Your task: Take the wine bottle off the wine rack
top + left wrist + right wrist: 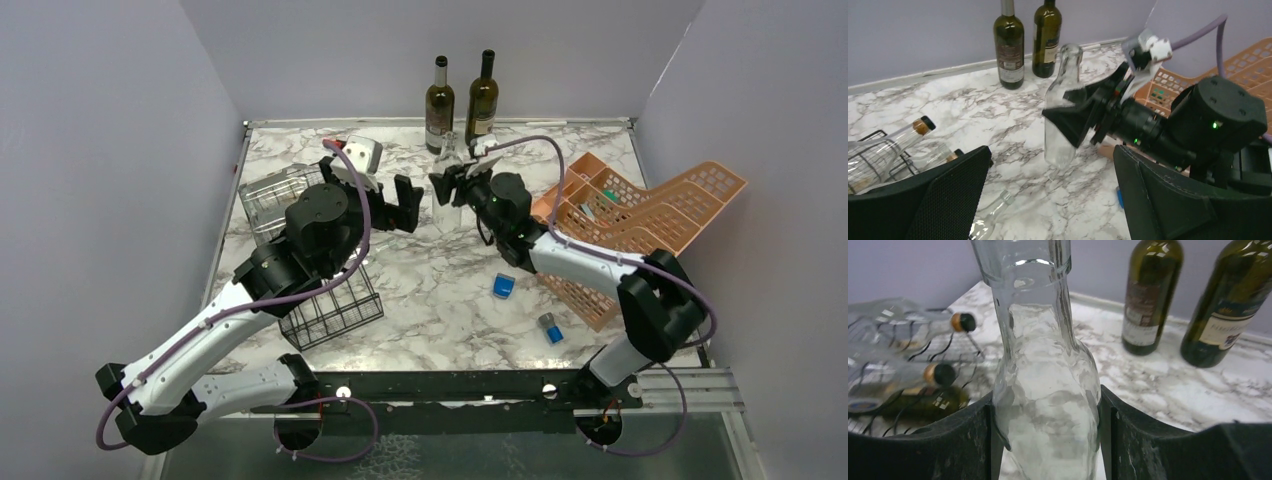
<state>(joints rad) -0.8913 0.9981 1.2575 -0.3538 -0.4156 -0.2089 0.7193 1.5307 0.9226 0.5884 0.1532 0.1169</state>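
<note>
Glass wine bottle (1058, 147) is off the wine rack (335, 305), gripped by your right pincer (1048, 440), left pincer (1053, 200) released.

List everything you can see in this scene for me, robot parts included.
green wine bottles: two, dark green, standing upright by the back wall
clear bottle: one, colourless glass, upright, held by the right gripper
wine rack: one, black wire, left side of the table, partly under the left arm
racked bottles: at least two, clear glass with capped necks, lying in the wine rack
mesh organizer: one, orange-pink, right side
small objects: two, blue, near the mesh organizer; too small to name
table: one, white-grey marble pattern
left gripper: one, black, open and empty, left of the clear bottle
right gripper: one, black, shut on the clear bottle
</note>
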